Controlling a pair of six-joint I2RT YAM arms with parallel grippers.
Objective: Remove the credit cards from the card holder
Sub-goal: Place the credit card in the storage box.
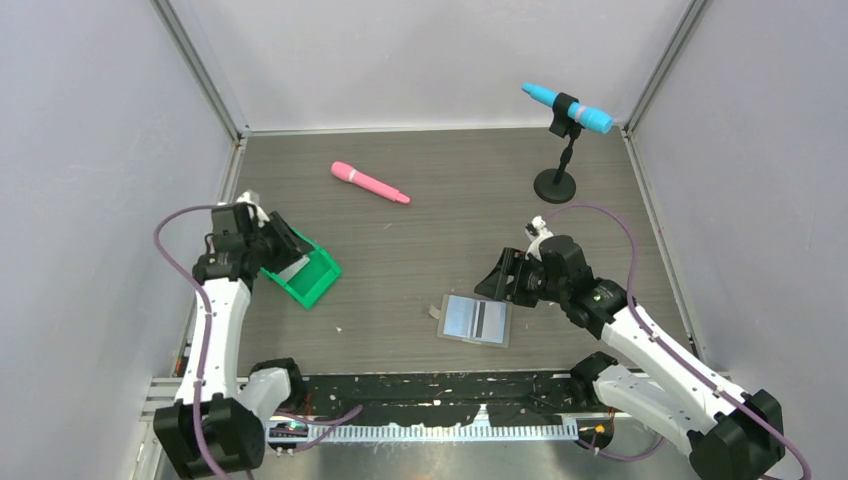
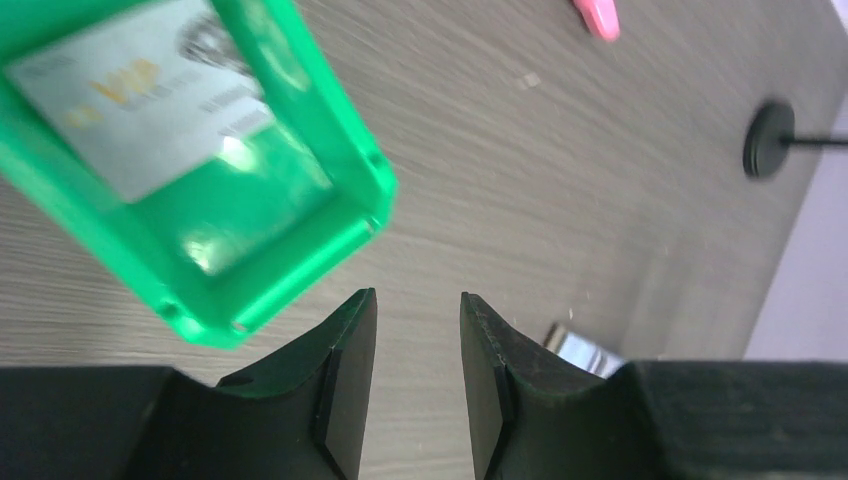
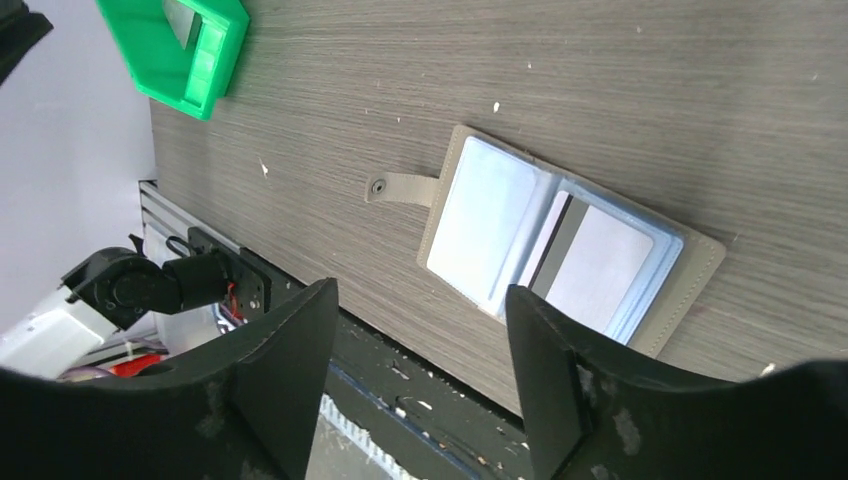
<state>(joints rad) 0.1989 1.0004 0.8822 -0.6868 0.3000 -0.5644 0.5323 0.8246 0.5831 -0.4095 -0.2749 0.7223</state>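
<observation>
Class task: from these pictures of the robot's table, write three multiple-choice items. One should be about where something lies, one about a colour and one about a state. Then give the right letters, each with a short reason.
1. Where does the card holder lie?
A. Inside the tray
B. Flat on the table, near its front edge
C. Lifted off the table

2. What colour is the tray that has a credit card in it?
A. Pink
B. Green
C. Blue

3. In what state is the card holder?
A. Open, pockets facing up
B. Shut, strap snapped
C. Standing on its edge

Answers:
1 B: the top view shows it on the wood just ahead of the arms' bases.
2 B: both wrist views show bright green plastic.
3 A: the right wrist view shows both pocket pages spread flat and the strap lying loose.
</observation>
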